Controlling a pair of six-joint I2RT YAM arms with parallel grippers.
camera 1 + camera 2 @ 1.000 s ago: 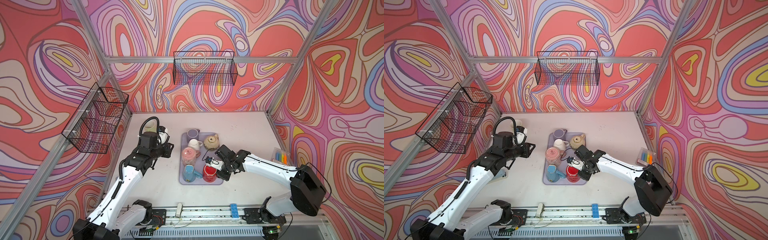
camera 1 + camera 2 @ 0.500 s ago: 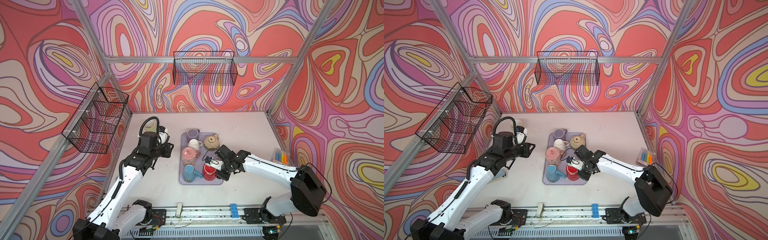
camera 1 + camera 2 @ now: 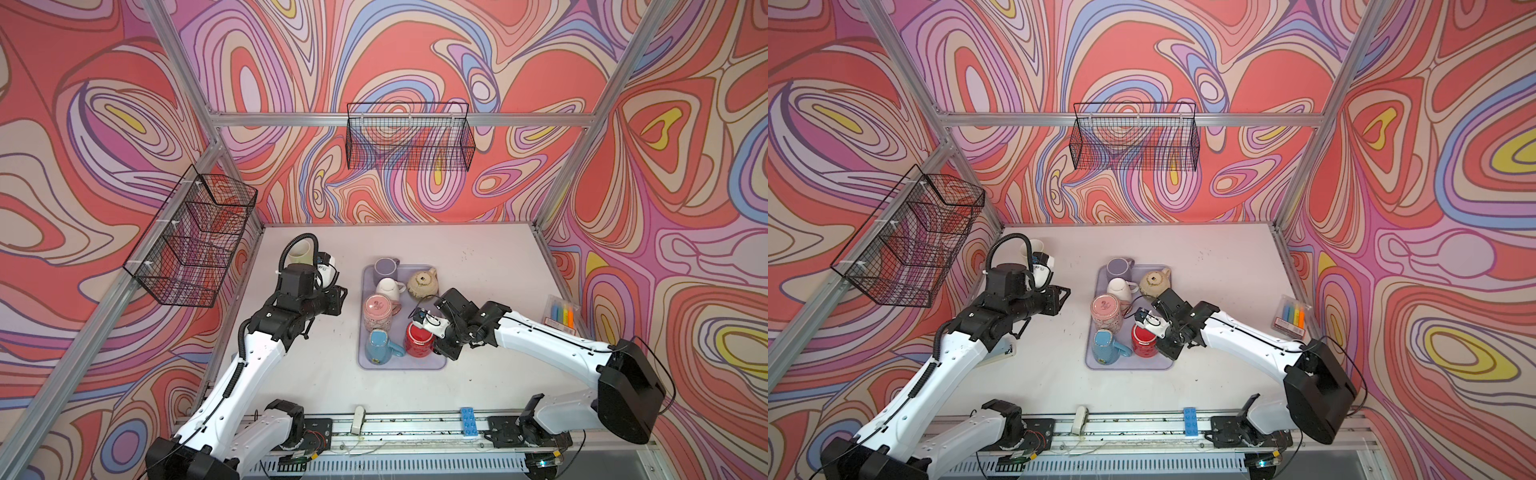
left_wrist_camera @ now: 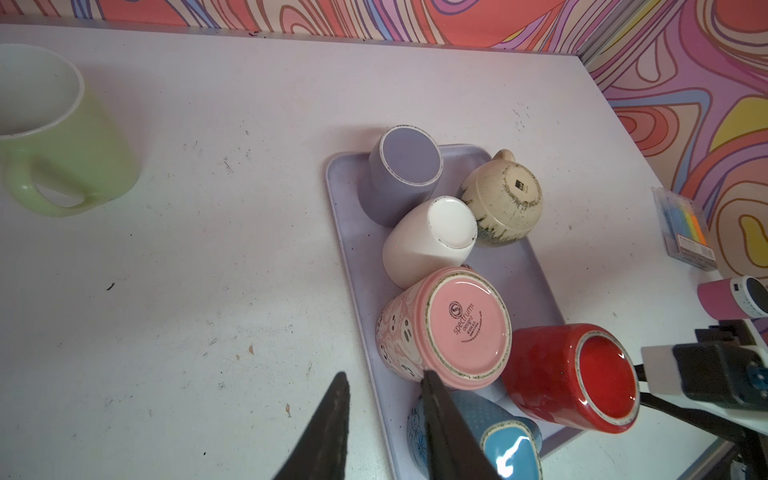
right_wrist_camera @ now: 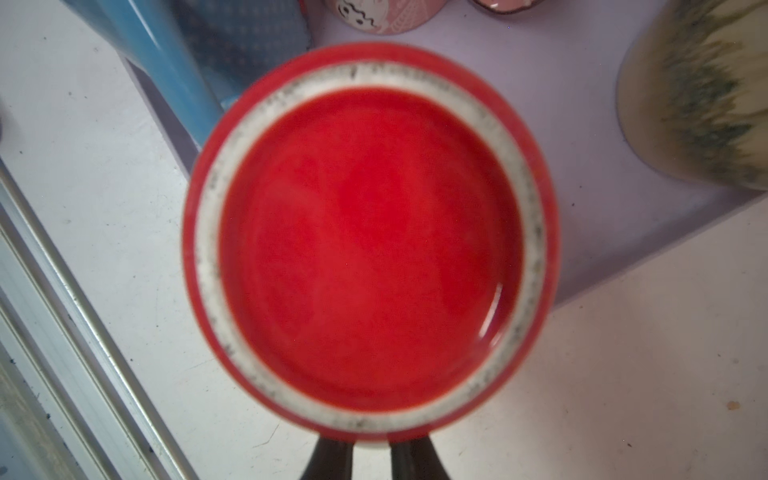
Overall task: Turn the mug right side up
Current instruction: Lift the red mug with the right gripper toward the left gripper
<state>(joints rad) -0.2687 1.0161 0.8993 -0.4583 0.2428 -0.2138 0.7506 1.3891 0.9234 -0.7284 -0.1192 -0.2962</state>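
1. The right gripper (image 5: pixel 371 448) has its two black fingers pressed close together, right at the side of the red mug (image 3: pixel 419 338). The mug hides what is between them.
2. The red mug stands upside down with its bottom facing up. It is in the lower right corner of the tray (image 3: pixel 401 365), just below the middle of both top views.
3. A blue mug (image 3: pixel 378 347) sits just left of the red mug. A pink mug (image 3: pixel 377 309) stands above the blue one, bottom up.
4. The left gripper (image 4: pixel 384 376) has its fingers spread apart with nothing between them. It hangs over the table (image 3: pixel 478 270), left of the tray.
5. A green mug (image 4: pixel 62 137) stands right side up at the upper left of the left wrist view.
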